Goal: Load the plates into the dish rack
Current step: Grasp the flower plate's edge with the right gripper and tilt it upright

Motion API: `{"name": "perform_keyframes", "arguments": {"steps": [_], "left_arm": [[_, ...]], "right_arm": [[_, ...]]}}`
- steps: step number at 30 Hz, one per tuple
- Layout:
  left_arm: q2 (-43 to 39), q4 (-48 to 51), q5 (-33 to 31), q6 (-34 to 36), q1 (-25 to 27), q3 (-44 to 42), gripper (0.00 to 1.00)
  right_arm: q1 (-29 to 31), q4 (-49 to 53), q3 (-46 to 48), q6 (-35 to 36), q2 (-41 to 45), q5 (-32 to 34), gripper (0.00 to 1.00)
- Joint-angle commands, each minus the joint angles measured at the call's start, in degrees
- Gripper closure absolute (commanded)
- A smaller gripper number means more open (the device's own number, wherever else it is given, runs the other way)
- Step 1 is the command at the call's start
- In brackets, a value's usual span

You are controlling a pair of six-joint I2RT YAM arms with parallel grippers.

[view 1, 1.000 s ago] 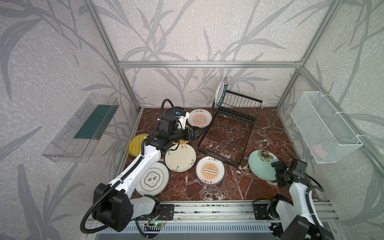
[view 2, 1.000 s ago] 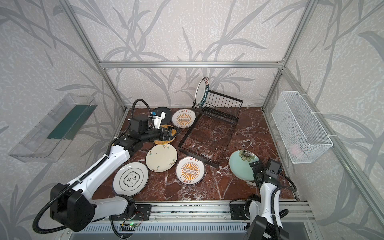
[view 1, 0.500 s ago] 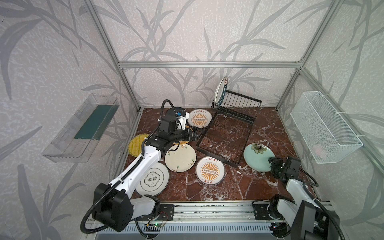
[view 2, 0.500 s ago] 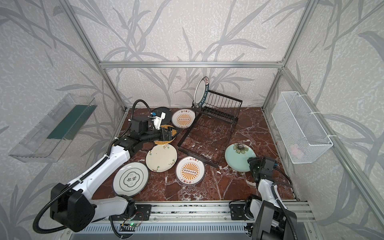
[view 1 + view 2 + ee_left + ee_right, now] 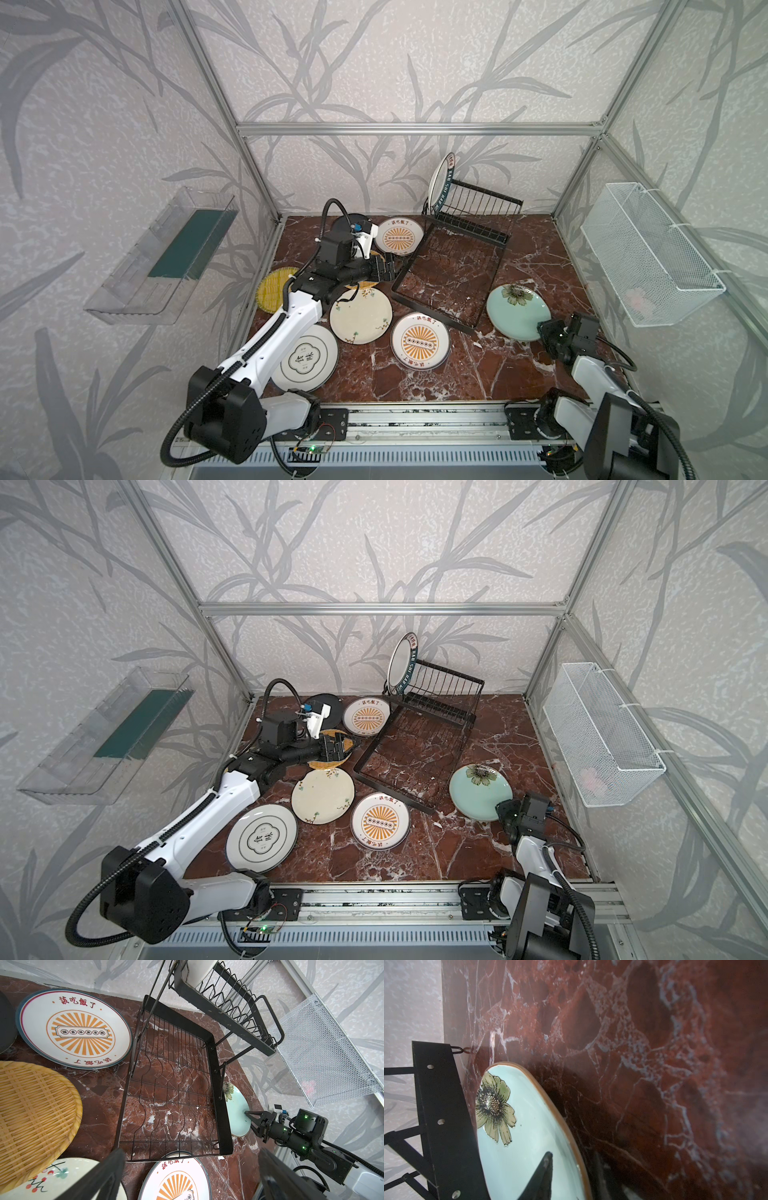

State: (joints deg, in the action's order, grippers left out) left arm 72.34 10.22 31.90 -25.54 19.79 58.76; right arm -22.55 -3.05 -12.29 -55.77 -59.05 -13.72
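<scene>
Papered walls (image 5: 374, 62) on three sides, pale grey with a darker grey print of long leaves and stems. Framed in bare aluminium bars (image 5: 415, 129): a crossbar at 12 o'clock, posts rising from the far corners at 11 and 1 o'clock. Below, a glossy red-brown marble tabletop (image 5: 436, 382), veined in white and dotted with small white flecks. Fixed to the wall at 9 o'clock, a clear plastic bin (image 5: 137, 291) with a dark green sheet (image 5: 187, 245) inside. Fixed at 3 o'clock, a white mesh basket (image 5: 648, 257), with something pale pink and blurred at its bottom. Along 6 o'clock, a slotted aluminium rail (image 5: 424, 428). Soft, even lighting; faint shadows only.
</scene>
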Motion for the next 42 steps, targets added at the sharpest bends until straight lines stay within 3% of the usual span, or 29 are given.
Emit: {"name": "perform_keyframes", "arguments": {"steps": [1, 7, 23, 30, 36, 42], "left_arm": [[-2.03, -1.09, -0.58, -0.22, -0.37, -0.75, 0.01], [-2.03, -1.15, -1.04, -0.19, -0.54, -0.97, 0.01], [-1.95, -2.42, -1.62, -1.1, -0.81, -1.54, 0.01], [-1.26, -1.76, -1.76, -2.65, -0.81, -0.47, 0.01], [1.05, -0.57, -3.25, -9.04, -1.05, 1.24, 0.01], [6.21, -7.26, 7.86, -19.34, -5.17, 1.71, 0.01]], "right_arm": [[0.74, 7.46, 1.93, 0.31, -0.81, -0.19, 0.69], [0.68, 7.42, 1.75, 0.29, -1.41, 0.52, 0.81], [-2.13, 14.89, -2.96, 1.58, 2.35, 5.8, 0.99], [-4.62, 15.61, -8.06, 2.9, 0.32, 3.96, 1.0], [-4.61, 21.73, -16.71, 5.04, 2.39, 2.44, 1.0], [-4.63, 29.59, -23.35, 5.23, 8.74, 3.64, 1.0]]}}
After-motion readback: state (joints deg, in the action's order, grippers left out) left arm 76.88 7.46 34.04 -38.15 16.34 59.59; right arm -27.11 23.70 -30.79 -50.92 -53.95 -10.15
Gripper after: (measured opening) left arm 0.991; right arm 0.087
